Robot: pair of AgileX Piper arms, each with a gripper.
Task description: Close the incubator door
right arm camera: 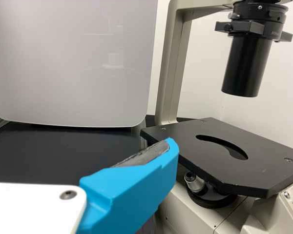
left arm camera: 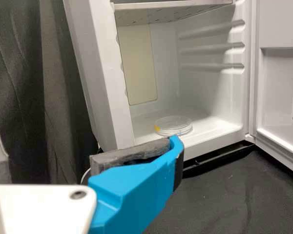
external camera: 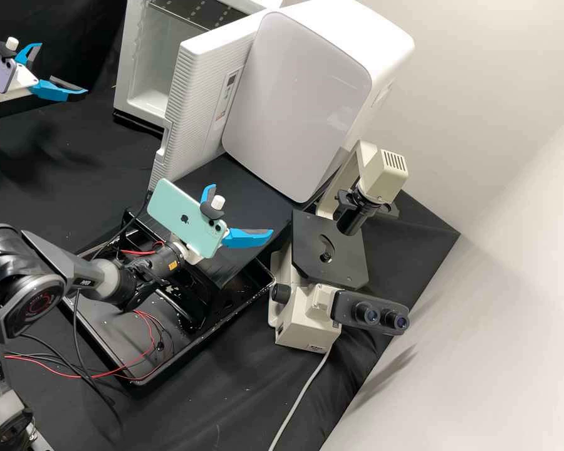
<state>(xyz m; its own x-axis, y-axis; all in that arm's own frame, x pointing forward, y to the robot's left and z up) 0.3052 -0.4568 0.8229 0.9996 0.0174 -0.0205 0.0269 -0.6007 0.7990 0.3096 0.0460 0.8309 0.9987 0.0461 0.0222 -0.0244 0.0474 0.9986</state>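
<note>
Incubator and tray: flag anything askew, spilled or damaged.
White specks dot the black tray, perhaps debris or chipped paint, and thin red wires trail loosely over its edge. The incubator door stands open, a dish inside. Nothing looks tipped or broken.

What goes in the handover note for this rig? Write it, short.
Left gripper: jaws open and empty, out in front of the incubator.
Right gripper: jaws open and empty, near the microscope.
Incubator door: wide open. A round clear dish lies on the incubator floor.
Done: closing not achieved.
Left: swing the door fully shut.
</note>
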